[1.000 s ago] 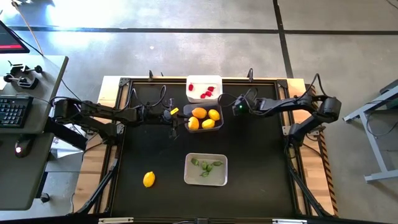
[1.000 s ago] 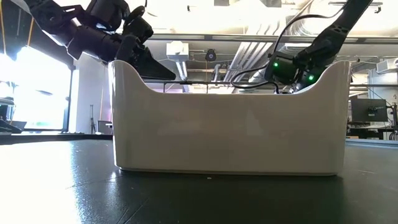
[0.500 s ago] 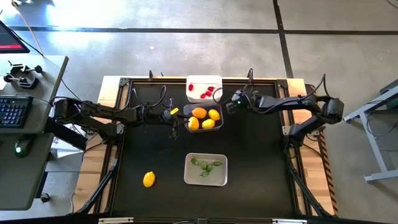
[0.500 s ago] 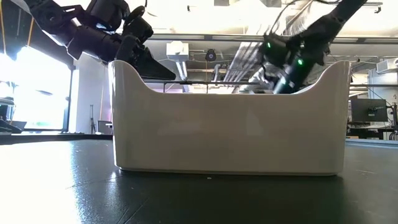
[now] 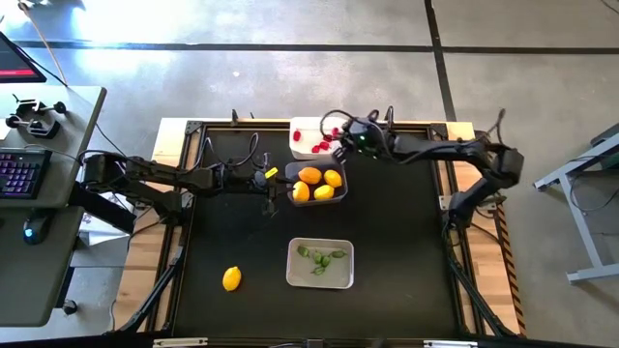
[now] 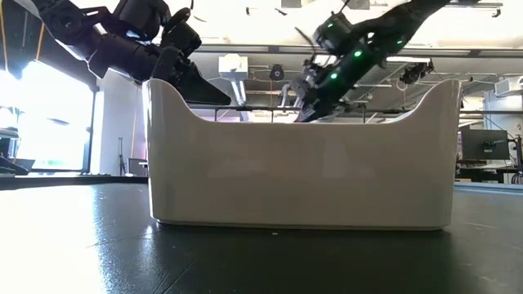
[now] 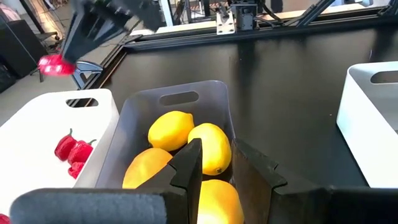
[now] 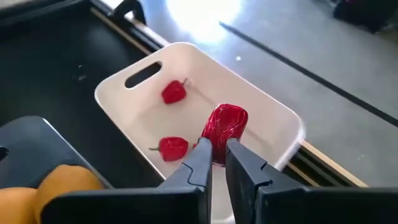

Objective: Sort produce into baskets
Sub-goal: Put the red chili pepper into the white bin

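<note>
My right gripper (image 5: 336,130) is shut on a red berry-like piece (image 8: 224,123) above the opaque white basket (image 5: 305,126), which holds other red pieces (image 8: 173,92). My left gripper (image 5: 279,184) is open and empty over the left end of the dark clear basket (image 5: 290,170), its fingers (image 7: 189,163) above the lemons (image 7: 171,129) lying inside. A loose lemon (image 5: 231,278) lies on the table at the near left. The pale grey basket (image 5: 320,280) in the near middle holds green leafy pieces (image 5: 320,256). My right gripper pinches the red piece by its near end (image 8: 219,144) between its two fingertips. The rest of the piece sticks out beyond them. The fingers come slanting down from the table's right side. The piece is lifted clear, above the inside of the white basket.
The three baskets stand in a line from the far edge to the near middle of the black table (image 5: 406,251). In the low view the pale basket's wall (image 6: 302,171) fills the foreground and hides what is behind. Open table lies to the left and right of the baskets.
My right gripper has gone toward the table's left and far edges, from beside the lemon basket's right end to over the white basket. It has stayed shut on the red piece, which is still lifted clear.
</note>
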{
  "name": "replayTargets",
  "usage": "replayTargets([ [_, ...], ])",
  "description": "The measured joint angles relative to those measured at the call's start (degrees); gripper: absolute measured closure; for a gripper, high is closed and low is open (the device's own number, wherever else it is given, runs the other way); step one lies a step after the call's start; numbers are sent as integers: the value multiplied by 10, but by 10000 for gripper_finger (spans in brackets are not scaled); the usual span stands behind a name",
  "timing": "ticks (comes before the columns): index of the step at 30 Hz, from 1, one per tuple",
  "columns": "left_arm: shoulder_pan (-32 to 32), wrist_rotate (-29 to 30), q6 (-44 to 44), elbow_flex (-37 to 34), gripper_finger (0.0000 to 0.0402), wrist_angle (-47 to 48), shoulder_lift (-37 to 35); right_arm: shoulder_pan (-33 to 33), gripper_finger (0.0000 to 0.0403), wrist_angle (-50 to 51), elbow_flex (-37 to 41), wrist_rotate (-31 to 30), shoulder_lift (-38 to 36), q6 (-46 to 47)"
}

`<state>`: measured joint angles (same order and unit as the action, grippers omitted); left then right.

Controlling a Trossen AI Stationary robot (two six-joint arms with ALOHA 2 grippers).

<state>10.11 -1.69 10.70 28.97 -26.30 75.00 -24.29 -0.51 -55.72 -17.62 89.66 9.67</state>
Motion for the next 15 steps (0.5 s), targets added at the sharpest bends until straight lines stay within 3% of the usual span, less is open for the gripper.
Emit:
replayTargets([
  [4,0,0,0,0,328,0,0,-12,382,27,-69,44,63,-24],
  [9,0,0,0,0,328,0,0,-16,379,89,-151,47,137,-51],
  [15,0,0,0,0,328,0,0,-16,341,126,-199,46,186,-58],
])
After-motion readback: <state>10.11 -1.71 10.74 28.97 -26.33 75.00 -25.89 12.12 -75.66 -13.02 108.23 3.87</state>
